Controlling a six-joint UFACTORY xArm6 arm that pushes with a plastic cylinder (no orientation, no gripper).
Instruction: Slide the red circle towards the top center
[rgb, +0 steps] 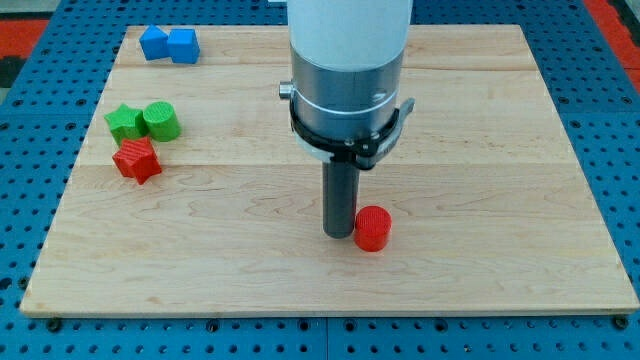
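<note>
Red circle (373, 228), one ribbed cylinder, is seen low on the wooden worktop (500, 150), right of centre, touched on its left by my tip (339, 234). No hand is fitted, only the rod. Two blue blocks (168, 44), two green blocks (143, 121) and one red star (136, 159) are grouped at the view's left.

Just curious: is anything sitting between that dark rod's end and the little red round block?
Nothing: in the camera view my tip sits right against the red circle, on its left.

Red circle (373, 228), seemingly ribbed; blue blocks (168, 44)
</note>
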